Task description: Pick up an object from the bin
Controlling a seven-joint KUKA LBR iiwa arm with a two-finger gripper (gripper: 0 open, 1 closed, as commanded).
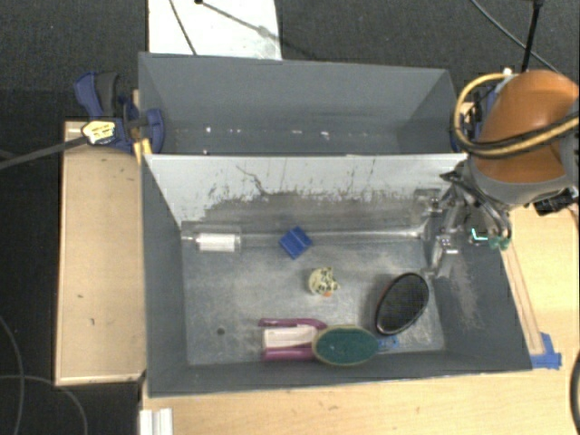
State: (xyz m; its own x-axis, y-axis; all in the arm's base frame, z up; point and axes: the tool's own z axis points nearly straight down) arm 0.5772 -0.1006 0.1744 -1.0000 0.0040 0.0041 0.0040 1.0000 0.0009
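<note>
The tool (441,254) hung low in the grey bin (299,107), just behind and to the right of a black oval brush (402,302) and not seen to touch it; whether it stood wide or narrow could not be told. Left of the brush and nearer the front wall lay a green oval pad (346,346), touching a purple and white packet (286,338). Farther left of the brush sat a small pale crumpled lump (322,282), beyond it a blue block (294,242), and farthest a white cylinder (216,241).
</note>
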